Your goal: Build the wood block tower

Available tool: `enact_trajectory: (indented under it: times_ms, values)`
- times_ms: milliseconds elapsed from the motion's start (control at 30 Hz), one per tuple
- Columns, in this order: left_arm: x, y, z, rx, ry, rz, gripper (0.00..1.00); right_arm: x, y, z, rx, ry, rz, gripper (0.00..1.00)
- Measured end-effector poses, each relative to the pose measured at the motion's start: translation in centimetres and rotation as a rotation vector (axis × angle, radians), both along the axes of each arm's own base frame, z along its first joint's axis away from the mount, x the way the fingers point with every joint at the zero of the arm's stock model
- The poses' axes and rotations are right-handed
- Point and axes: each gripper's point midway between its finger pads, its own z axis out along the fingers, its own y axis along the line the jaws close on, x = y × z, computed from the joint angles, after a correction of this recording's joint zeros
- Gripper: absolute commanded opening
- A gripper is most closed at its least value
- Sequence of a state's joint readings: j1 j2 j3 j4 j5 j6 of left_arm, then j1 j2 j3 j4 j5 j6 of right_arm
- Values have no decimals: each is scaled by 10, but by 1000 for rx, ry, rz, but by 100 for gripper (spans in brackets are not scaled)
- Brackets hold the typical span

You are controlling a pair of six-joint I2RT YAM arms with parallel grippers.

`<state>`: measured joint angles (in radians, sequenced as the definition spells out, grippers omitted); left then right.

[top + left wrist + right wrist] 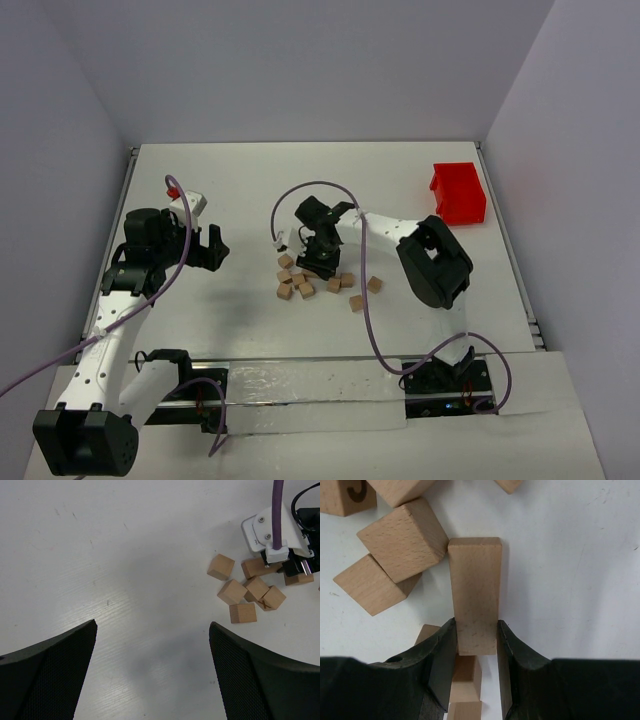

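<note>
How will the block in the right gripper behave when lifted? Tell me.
The block is plain solid-looking wood, so probably rigid and light. The right gripper pinches flat opposite faces, so it should hold without rolling, though smooth wood might slip. A neighbouring block touches its corner and may get nudged.

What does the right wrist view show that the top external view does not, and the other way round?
Only the right wrist view shows the right claw shut on one wood block, a finger pressing on each side, and a dark mark on a corner block. Only the top external view shows the red bin at the far right, the left claw away from the pile, and a stray block lying apart. Both views show the loose blocks on the white table.
</note>
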<state>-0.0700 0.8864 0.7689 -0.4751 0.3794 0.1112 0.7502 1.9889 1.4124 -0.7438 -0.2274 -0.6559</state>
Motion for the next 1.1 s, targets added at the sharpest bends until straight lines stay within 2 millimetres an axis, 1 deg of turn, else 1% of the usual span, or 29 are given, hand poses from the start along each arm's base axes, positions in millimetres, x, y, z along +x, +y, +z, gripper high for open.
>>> enact_trajectory:
  times_ms: [100,167,367,433,533,667,833,933,1033,1100]
  values:
    - [0,0,0,0,0,0,99,1,-4,4,-10,7,8,0]
    - [0,0,0,0,0,0,99,6,-4,11,-14,6,14,0]
    - [0,0,0,0,0,-1,99,47,-2,30,-6,-67,52,0]
    - [0,0,0,0,0,-1,99,57,-3,31,-14,-81,75,0]
    - [0,0,0,-1,0,-3,99,66,-3,28,-32,-80,108,0]
    - [-1,-2,0,-5,1,-10,99,66,-4,15,-52,-58,157,1]
    - [-2,-3,0,-9,3,-19,99,64,-5,5,-65,-43,191,5]
    - [-2,-4,0,-10,5,-22,99,64,-5,3,-66,-39,196,11]
    - [-3,-4,0,-10,6,-25,99,65,-4,3,-63,-41,200,19]
    - [-3,-4,0,-11,6,-27,99,65,-4,3,-63,-42,200,23]
